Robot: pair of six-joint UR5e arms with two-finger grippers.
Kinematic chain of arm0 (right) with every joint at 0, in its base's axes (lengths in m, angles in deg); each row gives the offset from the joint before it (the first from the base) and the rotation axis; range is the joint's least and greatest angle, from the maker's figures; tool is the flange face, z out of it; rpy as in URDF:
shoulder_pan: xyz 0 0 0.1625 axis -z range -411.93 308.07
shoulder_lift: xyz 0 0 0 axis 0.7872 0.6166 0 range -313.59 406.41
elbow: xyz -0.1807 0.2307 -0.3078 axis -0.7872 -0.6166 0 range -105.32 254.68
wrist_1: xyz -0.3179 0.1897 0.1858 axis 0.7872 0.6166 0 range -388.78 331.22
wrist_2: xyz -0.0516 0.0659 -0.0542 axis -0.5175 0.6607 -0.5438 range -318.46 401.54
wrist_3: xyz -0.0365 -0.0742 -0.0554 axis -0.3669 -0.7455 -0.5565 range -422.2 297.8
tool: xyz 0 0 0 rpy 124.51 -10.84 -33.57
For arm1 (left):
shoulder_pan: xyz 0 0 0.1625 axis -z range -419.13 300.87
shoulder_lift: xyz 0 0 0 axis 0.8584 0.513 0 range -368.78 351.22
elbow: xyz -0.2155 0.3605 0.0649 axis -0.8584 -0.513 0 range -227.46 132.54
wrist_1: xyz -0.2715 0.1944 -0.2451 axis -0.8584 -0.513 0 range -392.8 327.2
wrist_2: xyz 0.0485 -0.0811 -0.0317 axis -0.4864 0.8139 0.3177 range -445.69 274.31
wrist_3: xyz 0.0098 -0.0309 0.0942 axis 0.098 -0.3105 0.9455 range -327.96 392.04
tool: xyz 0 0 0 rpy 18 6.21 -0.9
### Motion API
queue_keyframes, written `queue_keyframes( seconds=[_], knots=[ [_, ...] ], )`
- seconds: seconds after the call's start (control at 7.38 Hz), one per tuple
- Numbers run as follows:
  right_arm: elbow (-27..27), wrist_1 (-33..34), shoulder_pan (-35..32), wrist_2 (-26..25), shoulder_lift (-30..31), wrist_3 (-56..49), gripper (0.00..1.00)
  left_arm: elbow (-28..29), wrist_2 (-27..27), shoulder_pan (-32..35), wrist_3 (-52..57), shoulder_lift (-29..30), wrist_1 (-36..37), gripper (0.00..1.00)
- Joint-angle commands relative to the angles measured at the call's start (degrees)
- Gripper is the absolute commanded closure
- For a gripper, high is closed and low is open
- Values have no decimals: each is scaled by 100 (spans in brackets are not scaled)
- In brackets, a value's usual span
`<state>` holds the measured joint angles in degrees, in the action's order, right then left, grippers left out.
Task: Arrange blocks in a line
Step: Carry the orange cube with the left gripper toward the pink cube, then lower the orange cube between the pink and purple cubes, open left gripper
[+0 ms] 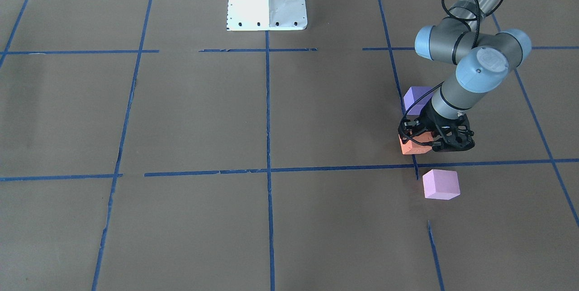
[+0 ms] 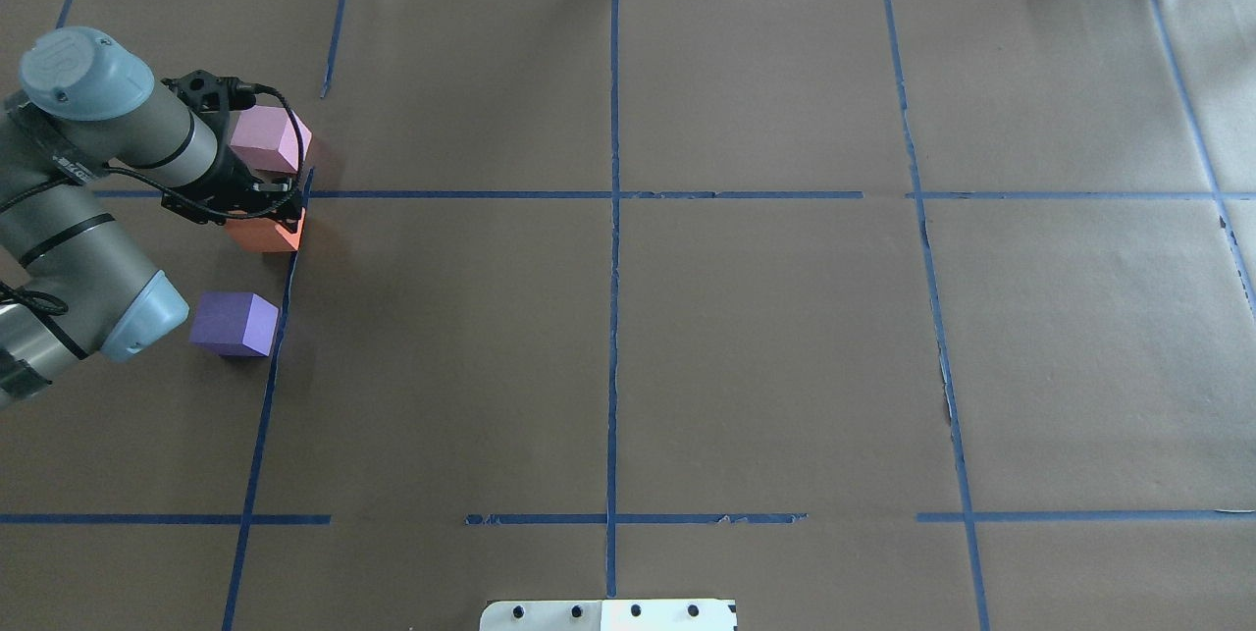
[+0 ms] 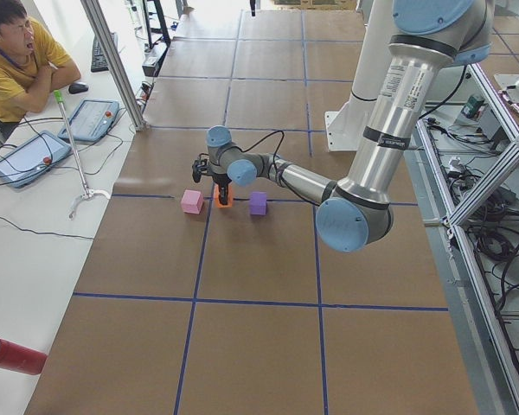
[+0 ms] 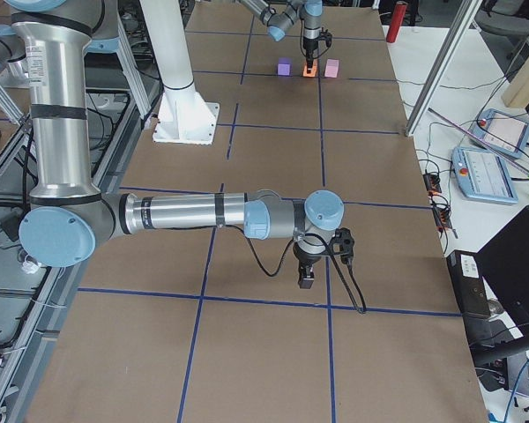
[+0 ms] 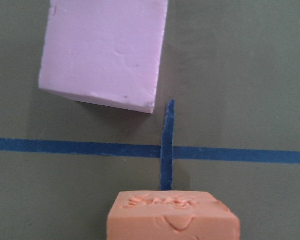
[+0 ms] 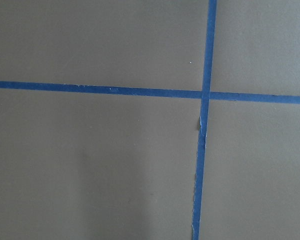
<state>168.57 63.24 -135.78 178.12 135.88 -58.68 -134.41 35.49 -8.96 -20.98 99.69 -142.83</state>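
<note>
The orange block point(image 2: 263, 235) is far over on the robot's left side of the table point(image 2: 746, 346). It is the middle one of three blocks. The purple block point(image 2: 234, 322) is on the side nearer the robot. The pink block point(image 2: 267, 140) is on the side farther away. The three make a rough row next to a long blue tape line point(image 2: 280, 317). None of them touch. A second tape line point(image 5: 65, 146) runs across between the orange block and the pink one. The orange block is just on the robot's side of it.

In the left wrist view, the orange block point(image 5: 172, 220) is low in the middle. Its top face has little dents. The pink block point(image 5: 105, 50) is up ahead of it and turned a bit.

The left gripper point(image 1: 434, 135) is right over the orange block and points down. It hides most of the block from the front. Its fingers do not show well, so I cannot tell if it is gripping the block or is wide around it.

The right gripper point(image 4: 306, 275) is well away from the blocks. It hangs some way above bare table near a spot where two tape lines cross. I cannot tell if it is wide or closed.
</note>
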Motion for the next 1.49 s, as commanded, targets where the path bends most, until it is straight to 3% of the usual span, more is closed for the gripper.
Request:
queue_keyframes(
  seconds=[0.0,0.41,0.54,0.68,1.08,1.36],
  knots=[
    [7,0,0,0,0,0,0,-24,11,63,231,-125,-19,69],
    [7,0,0,0,0,0,0,-41,2,54,249,-151,-28,67],
    [-2,0,0,0,0,0,0,-41,-15,54,231,-142,-36,23],
    [7,0,0,0,0,0,0,-50,-7,54,170,-142,-150,1],
    [-2,0,0,0,0,0,0,-189,11,106,231,-151,-168,1],
    [7,0,0,0,0,0,0,-576,11,544,275,-151,-72,1]
  ],
)
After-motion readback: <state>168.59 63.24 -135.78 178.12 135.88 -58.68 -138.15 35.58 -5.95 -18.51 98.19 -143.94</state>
